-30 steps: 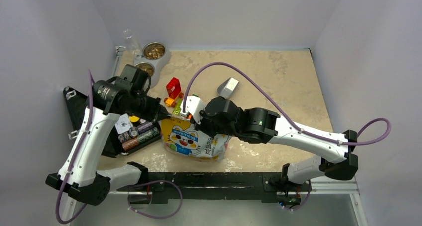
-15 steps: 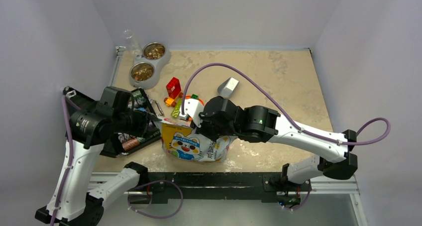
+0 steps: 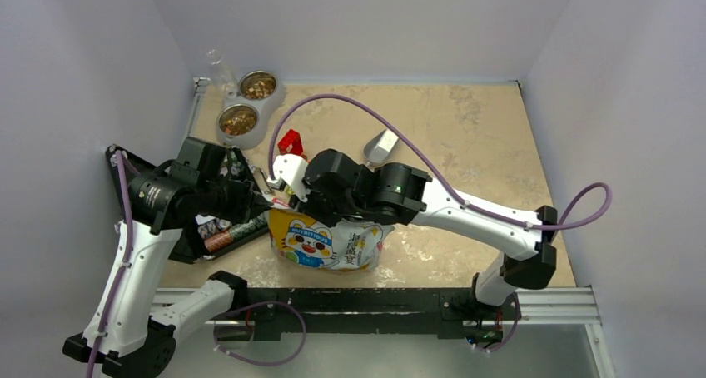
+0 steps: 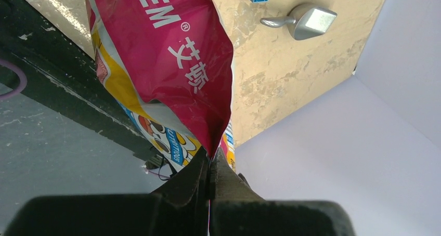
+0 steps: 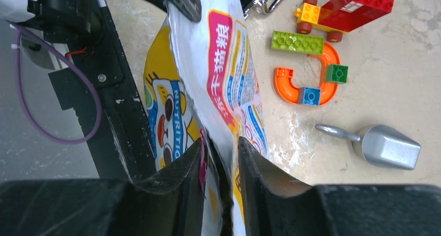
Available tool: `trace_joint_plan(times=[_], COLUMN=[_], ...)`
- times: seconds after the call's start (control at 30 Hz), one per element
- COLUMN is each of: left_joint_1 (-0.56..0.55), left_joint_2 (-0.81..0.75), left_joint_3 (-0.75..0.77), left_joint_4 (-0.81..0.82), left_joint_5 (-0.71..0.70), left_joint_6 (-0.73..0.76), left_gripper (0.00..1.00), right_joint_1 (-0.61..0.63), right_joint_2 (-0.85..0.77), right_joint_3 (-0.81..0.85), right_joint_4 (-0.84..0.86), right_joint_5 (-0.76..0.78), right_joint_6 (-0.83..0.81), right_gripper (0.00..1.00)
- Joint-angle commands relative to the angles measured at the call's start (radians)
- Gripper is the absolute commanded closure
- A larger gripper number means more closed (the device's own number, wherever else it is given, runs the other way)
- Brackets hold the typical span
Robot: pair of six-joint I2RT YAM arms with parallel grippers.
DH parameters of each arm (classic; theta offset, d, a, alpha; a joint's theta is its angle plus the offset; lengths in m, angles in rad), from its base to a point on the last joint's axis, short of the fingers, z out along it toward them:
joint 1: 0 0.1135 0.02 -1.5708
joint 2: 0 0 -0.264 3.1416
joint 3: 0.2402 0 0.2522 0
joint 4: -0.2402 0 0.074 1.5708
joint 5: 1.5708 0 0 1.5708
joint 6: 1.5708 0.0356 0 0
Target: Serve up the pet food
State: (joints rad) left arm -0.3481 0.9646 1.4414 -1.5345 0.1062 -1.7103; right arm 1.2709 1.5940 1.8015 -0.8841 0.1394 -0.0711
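The pet food bag (image 3: pixel 329 241) is yellow and white with a cartoon cat and stands near the table's front edge. My left gripper (image 3: pixel 265 199) is shut on its top left corner; the left wrist view shows the pink film (image 4: pixel 171 64) pinched between its closed jaws (image 4: pixel 210 160). My right gripper (image 3: pixel 293 196) sits right beside it on the same top edge. Its jaws (image 5: pixel 221 147) are nearly closed with the bag's edge (image 5: pixel 229 75) between them. Brown kibble lies in two steel bowls (image 3: pixel 239 121) (image 3: pixel 258 86) at the back left.
A metal scoop (image 3: pixel 381 147) lies behind the bag and also shows in the right wrist view (image 5: pixel 385 146). Toy blocks (image 3: pixel 289 142) lie between the bowls and the bag. A black tray (image 3: pixel 225 232) with batteries sits left of the bag. A clear bottle (image 3: pixel 218 66) stands by the bowls.
My right gripper has moved left along the bag's top edge toward the left gripper. My left arm moved toward the front and slightly to the left, then held the corner. The bag stayed about in place.
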Motion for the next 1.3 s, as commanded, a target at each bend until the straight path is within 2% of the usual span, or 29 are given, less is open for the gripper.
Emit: trace_joint_plan(times=[0.0, 0.07, 0.13, 0.27, 0.4, 0.47, 0.53, 0.67, 0.8, 0.83, 1.0, 1.1, 1.27], left_joint_1=[0.003, 0.003, 0.004, 0.003, 0.003, 0.003, 0.003, 0.003, 0.003, 0.003, 0.001, -0.001, -0.044], left_joint_2=[-0.012, -0.015, -0.018, -0.023, -0.010, -0.004, 0.002, 0.032, 0.056, 0.064, 0.105, 0.134, 0.199], left_joint_3=[0.008, 0.022, 0.022, -0.016, -0.010, -0.003, 0.002, 0.022, 0.040, 0.056, 0.152, 0.196, 0.271], left_joint_4=[0.022, -0.005, -0.005, 0.041, 0.045, 0.043, 0.048, 0.052, 0.098, 0.104, 0.207, 0.283, 0.360], left_joint_5=[0.057, 0.034, 0.034, 0.078, 0.084, 0.078, 0.083, 0.100, 0.124, 0.115, 0.081, 0.117, 0.198], left_joint_6=[-0.023, -0.025, -0.027, -0.032, -0.021, -0.014, -0.003, 0.040, 0.096, 0.116, 0.279, 0.356, 0.430], left_gripper=[1.00, 1.00, 1.00, 1.00, 1.00, 1.00, 1.00, 1.00, 1.00, 0.98, 0.51, 0.33, 0.30], right_joint_1=[0.002, 0.002, 0.002, 0.000, -0.029, -0.034, -0.034, -0.034, -0.046, -0.052, -0.176, -0.240, -0.334], right_joint_2=[0.050, 0.051, 0.047, -0.079, -0.085, -0.110, -0.147, -0.113, -0.093, -0.106, -0.223, -0.261, -0.339], right_joint_3=[0.081, 0.070, 0.063, -0.101, -0.096, -0.125, -0.165, -0.120, -0.032, -0.020, 0.036, 0.076, 0.095], right_joint_4=[-0.003, 0.000, -0.027, 0.039, -0.053, -0.079, -0.062, -0.100, -0.147, -0.156, -0.251, -0.342, -0.428], right_joint_5=[-0.009, 0.004, -0.016, -0.109, -0.047, -0.020, 0.008, 0.071, 0.093, 0.107, 0.043, 0.081, 0.146], right_joint_6=[-0.006, -0.002, -0.001, 0.028, 0.063, 0.053, 0.032, 0.014, 0.134, 0.188, 0.389, 0.490, 0.617], right_gripper=[0.68, 0.73, 1.00, 1.00, 1.00, 0.80, 0.74, 0.98, 1.00, 1.00, 1.00, 1.00, 1.00])
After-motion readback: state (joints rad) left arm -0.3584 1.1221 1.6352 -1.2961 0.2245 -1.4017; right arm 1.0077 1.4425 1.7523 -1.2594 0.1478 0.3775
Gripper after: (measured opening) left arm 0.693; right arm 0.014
